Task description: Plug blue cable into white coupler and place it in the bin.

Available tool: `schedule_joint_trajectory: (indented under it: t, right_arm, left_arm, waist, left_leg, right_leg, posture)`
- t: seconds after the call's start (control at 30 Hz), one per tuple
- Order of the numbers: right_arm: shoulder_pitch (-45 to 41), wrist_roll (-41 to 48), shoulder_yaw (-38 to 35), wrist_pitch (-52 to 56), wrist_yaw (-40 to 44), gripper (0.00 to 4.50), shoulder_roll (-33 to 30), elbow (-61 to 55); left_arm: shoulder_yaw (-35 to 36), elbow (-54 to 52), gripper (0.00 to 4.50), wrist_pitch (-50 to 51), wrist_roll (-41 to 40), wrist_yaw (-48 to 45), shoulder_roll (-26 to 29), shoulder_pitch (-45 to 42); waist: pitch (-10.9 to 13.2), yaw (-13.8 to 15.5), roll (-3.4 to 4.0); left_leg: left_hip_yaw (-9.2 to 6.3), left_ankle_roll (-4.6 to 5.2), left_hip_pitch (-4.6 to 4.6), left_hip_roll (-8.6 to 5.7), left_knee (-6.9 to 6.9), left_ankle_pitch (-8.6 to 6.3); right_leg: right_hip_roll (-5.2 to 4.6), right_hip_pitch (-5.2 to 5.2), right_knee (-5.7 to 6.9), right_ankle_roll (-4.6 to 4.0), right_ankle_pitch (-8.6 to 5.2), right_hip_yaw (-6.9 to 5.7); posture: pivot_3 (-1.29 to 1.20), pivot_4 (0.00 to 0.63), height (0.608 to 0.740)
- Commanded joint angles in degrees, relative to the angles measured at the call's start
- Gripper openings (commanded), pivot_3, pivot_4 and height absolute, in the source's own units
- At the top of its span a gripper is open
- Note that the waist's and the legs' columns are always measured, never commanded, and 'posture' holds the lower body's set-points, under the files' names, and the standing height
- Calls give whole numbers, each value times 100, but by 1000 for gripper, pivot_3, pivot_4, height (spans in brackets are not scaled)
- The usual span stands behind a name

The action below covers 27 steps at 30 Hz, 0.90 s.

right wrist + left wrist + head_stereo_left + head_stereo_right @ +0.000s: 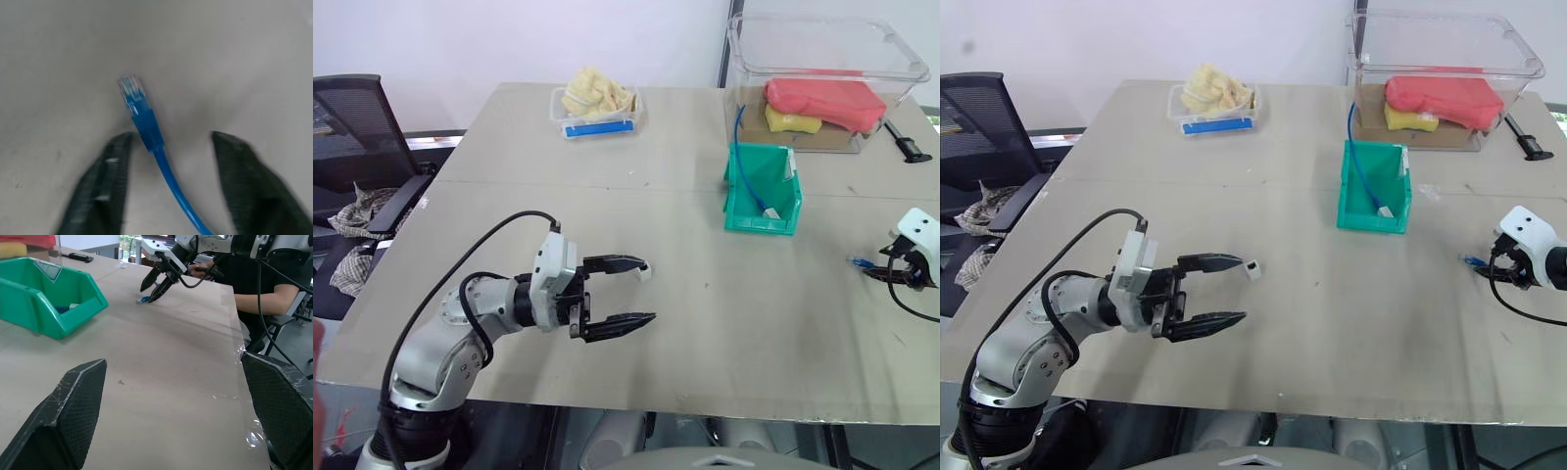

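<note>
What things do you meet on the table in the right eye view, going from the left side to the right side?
Left gripper → white coupler → green bin → plug of the blue cable → right gripper.

My left gripper hung over the table with its two black fingers spread wide and pointing toward my right. The white coupler sat just beside the tip of the farther finger. The bin stood well beyond that gripper, farther out and to its right. My right gripper was at the table's right edge, a blue cable end at its fingertips.
</note>
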Motion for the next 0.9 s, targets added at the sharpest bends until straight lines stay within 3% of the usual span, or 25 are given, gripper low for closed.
schedule_joint_trajectory:
  t: [0.03,0.07,0.1,0.27,0.4,0.57,0.67,0.77,0.9]
  right_arm:
    - [-46,-105,54,-180,168,528,99,132]
    - [-38,-53,16,-178,235,75,116,46]
    - [15,50,-33,-107,350,27,114,-174]
    - [528,519,-151,656,640,27,47,-2099]
    - [833,546,312,1378,371,27,352,-3981]
    - [380,208,1052,1945,45,27,829,-4609]
    - [-9,-279,1622,1923,-157,27,1133,-4351]
    - [41,-227,1544,1636,-143,1030,1213,-4236]
    - [487,122,872,1500,-228,3053,1150,-4569]
  left_arm:
    - [83,-13,4500,-107,-2,75,-4,-83]
    - [87,-8,4500,-111,1,84,-1,-79]
    - [88,-2,4500,-110,3,101,-4,-73]
    - [14,72,4500,-180,117,197,-47,-80]
    - [-152,254,4500,-416,413,189,-125,-167]
    - [-388,493,4500,-672,809,104,-85,-311]
    - [-621,617,4500,-709,1119,112,-53,-478]
    - [-933,750,4500,-564,1392,104,-2,-783]
    - [-1383,987,4500,-526,1884,230,-57,-1261]
  waist:
    - [-2,-3,-2]
    - [-2,-8,-3]
    - [-2,-17,-4]
    - [-1,-48,6]
    - [-1,-52,10]
    - [-1,15,8]
    - [0,33,6]
    - [-2,77,2]
    - [-1,76,-1]
  left_leg:
    - [0,0,0,0,1,0]
    - [0,0,2,0,2,0]
    - [0,0,3,0,3,0]
    - [-6,0,0,4,-2,0]
    - [-8,-1,-6,7,-5,-1]
    - [-7,0,-9,-1,0,-1]
    - [-5,-1,-7,-2,3,0]
    - [-16,-2,-11,-2,2,0]
    - [-24,-2,-17,-3,1,0]
  right_leg:
    - [0,0,0,-2,1,0]
    - [1,2,1,-2,2,0]
    - [1,3,1,-3,2,1]
    - [-3,-5,4,-3,2,1]
    - [-5,-15,7,-3,2,0]
    - [-6,-14,6,-3,2,-2]
    - [-3,-13,7,-4,4,-2]
    - [0,-13,6,-4,3,-17]
    - [-2,-14,2,-4,3,-23]
  posture:
    - [0,150,740]
    - [0,150,740]
    - [0,150,740]
    - [0,150,740]
    - [0,150,740]
    - [0,150,740]
    - [0,150,740]
    - [0,150,740]
    - [0,150,740]
